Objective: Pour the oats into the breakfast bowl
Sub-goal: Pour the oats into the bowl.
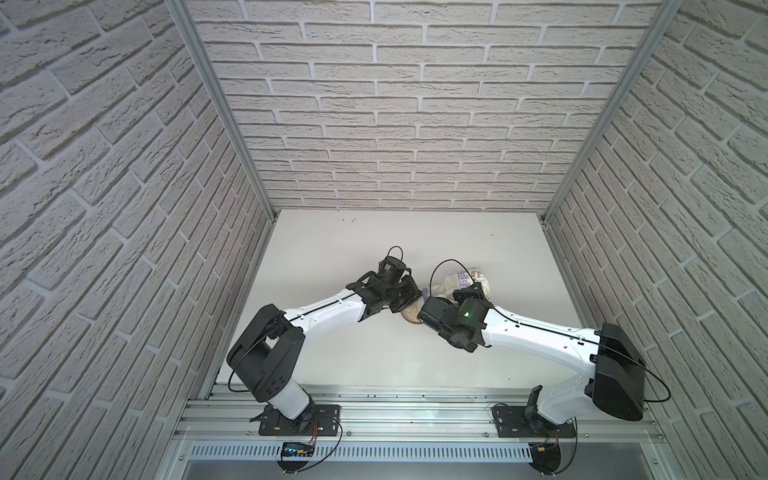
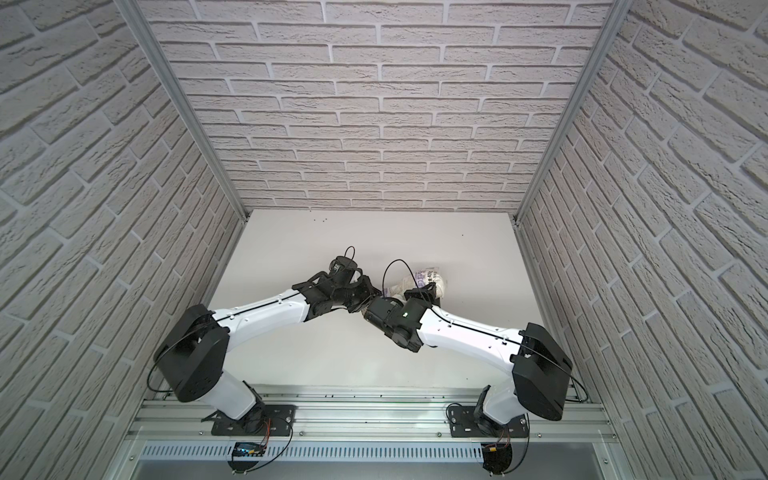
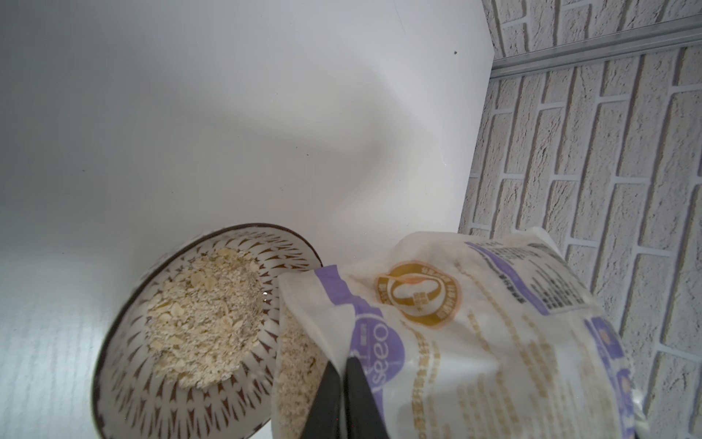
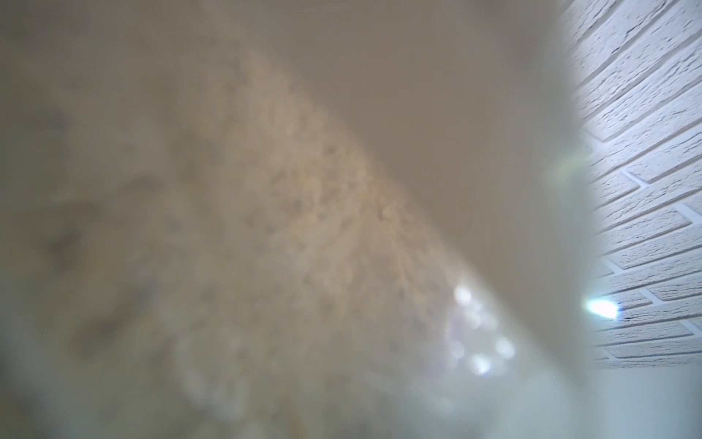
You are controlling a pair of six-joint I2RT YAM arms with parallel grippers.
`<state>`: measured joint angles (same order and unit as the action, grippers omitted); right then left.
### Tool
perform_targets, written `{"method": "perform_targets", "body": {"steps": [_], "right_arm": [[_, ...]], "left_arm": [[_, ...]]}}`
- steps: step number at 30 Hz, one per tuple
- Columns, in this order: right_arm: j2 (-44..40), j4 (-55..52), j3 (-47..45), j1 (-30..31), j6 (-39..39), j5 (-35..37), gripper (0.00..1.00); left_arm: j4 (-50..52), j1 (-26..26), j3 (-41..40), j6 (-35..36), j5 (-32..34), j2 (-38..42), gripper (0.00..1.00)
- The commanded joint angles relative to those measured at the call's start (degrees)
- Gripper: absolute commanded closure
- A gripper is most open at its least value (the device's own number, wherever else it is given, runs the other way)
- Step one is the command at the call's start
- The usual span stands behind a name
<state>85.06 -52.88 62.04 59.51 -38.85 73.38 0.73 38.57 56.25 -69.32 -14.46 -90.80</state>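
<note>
The white bench (image 1: 374, 249) lay bare toward its far edge. Both arms met mid-bench in both top views. The oats bag (image 3: 475, 334) lay tipped, its open mouth over the breakfast bowl (image 3: 125, 334); only the left wrist view showed oats heaped inside. The left fingers (image 3: 343, 395) pinched the bag's mouth edge. The right fingers' grip couldn't be told.

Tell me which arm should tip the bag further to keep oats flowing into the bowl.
Probably right: it holds the bag's raised body. The left gripper only pinches the mouth over the bowl, guiding.
</note>
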Motion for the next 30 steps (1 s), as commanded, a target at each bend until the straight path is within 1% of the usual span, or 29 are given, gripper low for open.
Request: {"method": "perform_targets", "body": {"steps": [1,9,20,30], "right_arm": [[-0.9,0.4,3.9,0.9,4.2,11.9,0.97],[0.7,-2.8,6.1,1.0,6.3,12.3,0.97],[1.4,-4.4,7.2,1.1,6.5,13.0,0.96],[1.9,-6.0,7.6,1.3,8.0,13.1,0.97]], "left_arm": [[-0.8,-0.9,-1.2,1.2,1.2,-0.6,0.91],[-1.2,-1.1,-1.8,1.3,1.2,-0.9,0.93],[-1.4,-1.3,-2.4,1.4,1.2,-1.5,0.96],[-1.6,-1.5,-2.5,1.4,1.3,-1.2,0.97]]}}
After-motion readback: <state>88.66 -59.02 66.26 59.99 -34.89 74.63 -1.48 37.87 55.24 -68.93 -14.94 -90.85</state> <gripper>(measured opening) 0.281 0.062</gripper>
